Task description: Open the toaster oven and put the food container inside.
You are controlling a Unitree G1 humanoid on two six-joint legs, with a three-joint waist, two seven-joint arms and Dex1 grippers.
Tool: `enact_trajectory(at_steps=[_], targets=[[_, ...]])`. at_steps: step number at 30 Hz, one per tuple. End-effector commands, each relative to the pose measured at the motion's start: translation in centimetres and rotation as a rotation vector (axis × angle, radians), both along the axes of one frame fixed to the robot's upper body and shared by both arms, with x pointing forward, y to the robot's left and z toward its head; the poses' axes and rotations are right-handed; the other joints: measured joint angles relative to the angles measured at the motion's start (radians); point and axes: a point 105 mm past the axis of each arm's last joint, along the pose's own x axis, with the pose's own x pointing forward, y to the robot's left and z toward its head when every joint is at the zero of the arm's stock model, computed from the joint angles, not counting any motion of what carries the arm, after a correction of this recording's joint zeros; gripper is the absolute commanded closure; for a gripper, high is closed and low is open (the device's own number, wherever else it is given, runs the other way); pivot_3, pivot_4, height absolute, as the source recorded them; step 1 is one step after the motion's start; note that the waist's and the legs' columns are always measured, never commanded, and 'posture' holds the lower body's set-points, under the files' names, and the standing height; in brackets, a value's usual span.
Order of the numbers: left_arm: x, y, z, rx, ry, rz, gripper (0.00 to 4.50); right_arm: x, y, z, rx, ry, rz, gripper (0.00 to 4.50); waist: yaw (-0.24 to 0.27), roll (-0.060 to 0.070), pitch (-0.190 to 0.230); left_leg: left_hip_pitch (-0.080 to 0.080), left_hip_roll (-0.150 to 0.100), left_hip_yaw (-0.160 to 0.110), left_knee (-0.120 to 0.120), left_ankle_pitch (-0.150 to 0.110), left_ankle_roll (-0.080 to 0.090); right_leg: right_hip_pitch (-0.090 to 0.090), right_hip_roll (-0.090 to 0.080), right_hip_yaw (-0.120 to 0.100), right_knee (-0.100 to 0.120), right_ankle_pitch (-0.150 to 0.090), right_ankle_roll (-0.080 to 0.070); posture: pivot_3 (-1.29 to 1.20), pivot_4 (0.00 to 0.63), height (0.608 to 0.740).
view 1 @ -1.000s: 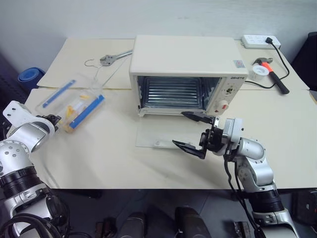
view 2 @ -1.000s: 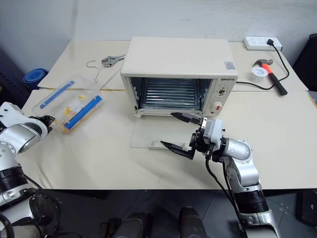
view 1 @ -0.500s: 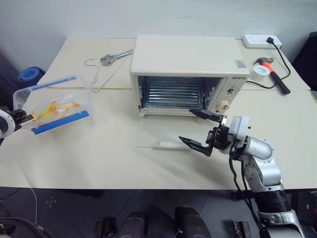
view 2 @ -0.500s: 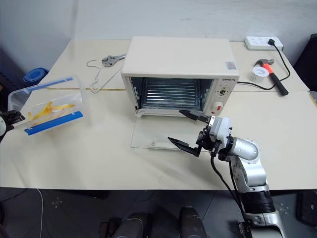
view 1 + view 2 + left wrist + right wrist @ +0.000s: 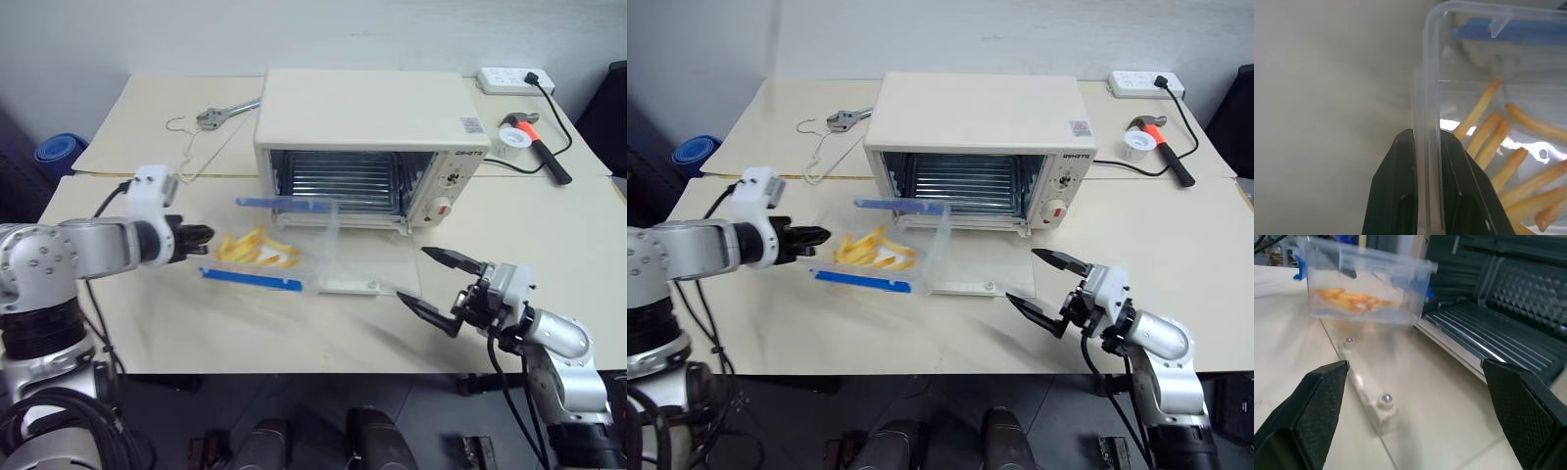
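Observation:
The cream-white toaster oven (image 5: 372,117) stands at the middle back of the table, its glass door (image 5: 377,276) dropped flat onto the table and its wire rack (image 5: 1484,328) showing. The clear food container (image 5: 269,250), with blue clips and yellow food pieces, hangs in front of the oven's left half, by the door's left edge. My left gripper (image 5: 198,238) is shut on its rim; in the left wrist view the fingers (image 5: 1400,196) pinch the container wall (image 5: 1425,107). My right gripper (image 5: 436,284) stands open to the right of the door, holding nothing.
A wrench (image 5: 220,115) and a wire hanger (image 5: 191,137) lie at the back left. A power strip (image 5: 509,80), a hammer (image 5: 539,147) and a white roll (image 5: 509,145) sit at the back right. The door's white handle (image 5: 1366,391) lies near the table's front.
My left gripper has carried the container from the table's left edge rightward to the oven's front, rolling it. My right gripper has drawn right, off the door, staying open.

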Motion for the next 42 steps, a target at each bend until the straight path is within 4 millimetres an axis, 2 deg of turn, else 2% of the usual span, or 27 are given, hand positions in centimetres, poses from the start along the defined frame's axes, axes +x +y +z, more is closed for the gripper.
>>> enact_trajectory(at_steps=[1, 11, 18, 23, 26, 34, 38, 42], targets=[[0.5, -2.5, 1.1, -0.003, -0.056, -0.041, 4.30, -0.9, 0.3, 1.7, 0.017, -0.087, -0.009, 0.00, 0.003, 0.000, 0.000, 0.000, 0.000, 0.000, 0.000, 0.000, 0.000, 0.000, 0.000, 0.000, 0.000, 0.000, 0.000, 0.00, 0.150, 0.740], [1.5, -7.5, 0.8, -0.043, -0.043, -0.131, 4.30, -1.6, 0.8, 2.0, 0.046, -0.106, -0.066, 0.00, 0.066, 0.000, 0.000, -0.002, -0.006, -0.006, 0.008, 0.000, 0.001, 0.004, 0.000, -0.001, 0.000, 0.000, 0.001, 0.00, 0.150, 0.740], [0.4, -7.6, 0.2, -0.003, -0.044, -0.185, 4.30, -1.8, 0.7, 2.1, 0.047, -0.109, -0.089, 0.00, 0.068, 0.000, 0.000, -0.002, -0.007, -0.008, 0.009, 0.000, 0.001, 0.005, 0.000, -0.001, 0.000, 0.000, 0.001, 0.00, 0.150, 0.740], [-0.2, -7.8, 0.1, 0.004, -0.048, -0.212, 4.30, -2.0, 0.4, 2.1, 0.045, -0.108, -0.106, 0.00, 0.047, 0.000, 0.000, -0.002, -0.004, -0.007, 0.007, 0.000, 0.001, 0.005, 0.000, -0.001, -0.001, 0.000, 0.001, 0.00, 0.150, 0.740], [0.1, -8.3, 0.2, -0.001, -0.043, -0.214, 4.30, -2.0, 0.4, 2.1, 0.042, -0.107, -0.110, 0.00, 0.032, 0.000, 0.000, -0.001, -0.003, -0.007, 0.006, 0.000, 0.000, 0.004, 0.000, -0.001, -0.001, 0.000, 0.001, 0.00, 0.150, 0.740], [1.3, -10.0, -0.3, -0.010, -0.012, -0.198, 4.30, -2.2, 0.4, 2.6, 0.043, -0.114, -0.119, 0.00, 0.032, 0.000, 0.000, 0.000, -0.003, -0.004, 0.005, 0.001, 0.000, 0.004, 0.002, -0.002, -0.001, 0.000, 0.001, 0.00, 0.150, 0.740], [1.2, -10.7, 0.1, -0.014, -0.024, -0.224, 3.06, -2.4, 0.4, 2.9, 0.042, -0.117, -0.126, 0.00, 0.031, 0.000, 0.000, 0.000, -0.003, -0.004, 0.005, 0.001, 0.000, 0.004, 0.002, -0.002, -0.001, 0.000, 0.001, 0.00, 0.150, 0.740], [1.4, -10.7, 1.4, -0.068, -0.097, -0.226, 1.82, -2.5, -0.2, 3.1, 0.035, -0.117, -0.153, 0.00, 0.032, 0.000, 0.000, 0.000, -0.003, -0.004, 0.005, 0.001, 0.000, 0.004, 0.002, -0.002, -0.001, 0.000, 0.001, 0.00, 0.150, 0.740]])
